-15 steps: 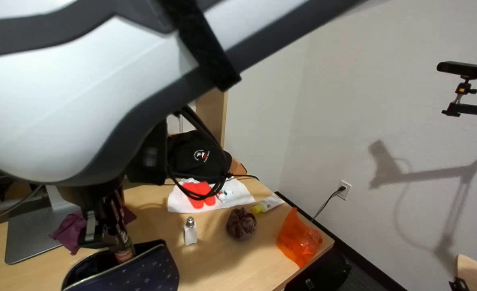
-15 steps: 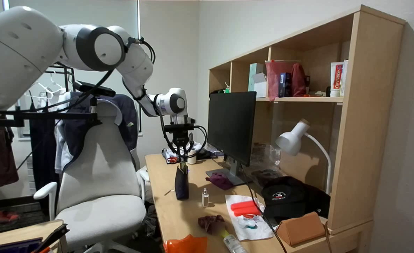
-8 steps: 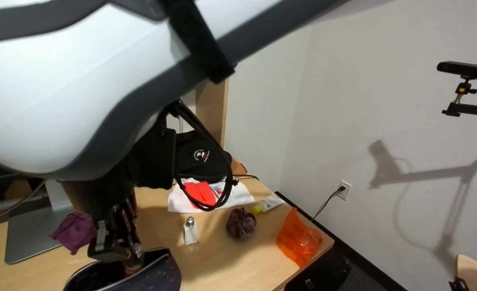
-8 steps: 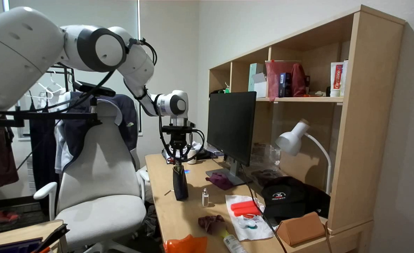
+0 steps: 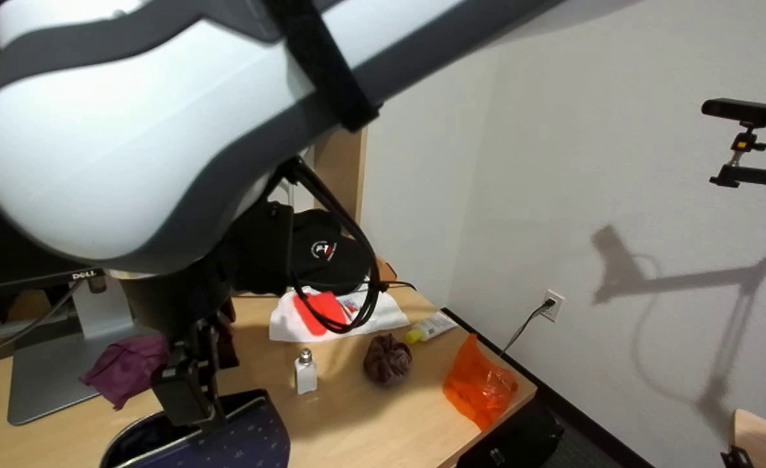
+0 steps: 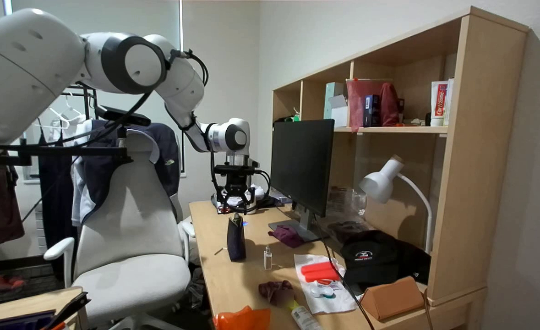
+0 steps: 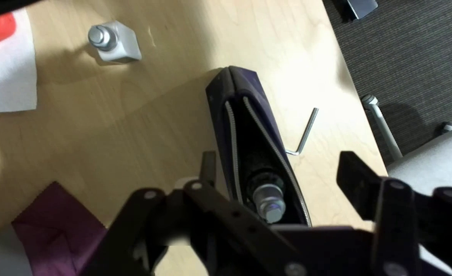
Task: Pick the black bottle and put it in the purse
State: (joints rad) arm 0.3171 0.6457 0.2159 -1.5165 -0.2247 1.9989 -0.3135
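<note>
Pale wood desk (image 7: pixel 153 145) shown, unzipped purse (image 5: pixel 243 435) stood on it. Black bottle (image 7: pixel 270 205) seated inside, only top seen; gripper (image 7: pixel 279 167) placed above, jaws spread wide, nothing gripped. Placing judged done; probably just retreat left.

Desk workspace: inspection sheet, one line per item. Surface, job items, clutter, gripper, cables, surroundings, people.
Surface: light wood-grain desk, partly in shadow.
Job's things: purse standing open on the desk; black bottle inside it, silver top up, lower body hidden.
Clutter: small white bottle, upright; hex key near the purse; purple cloth; dark scrunched fabric ball; tube with yellow end; orange bag; white sheet with a red item on it; black baseball cap.
Gripper: open, above the purse, nothing held.
Cables: black cable loop beside the gripper; plug in the wall outlet.
Surroundings: monitor, desk lamp, shelving; office chair beside the desk.
People: nothing seen.
</note>
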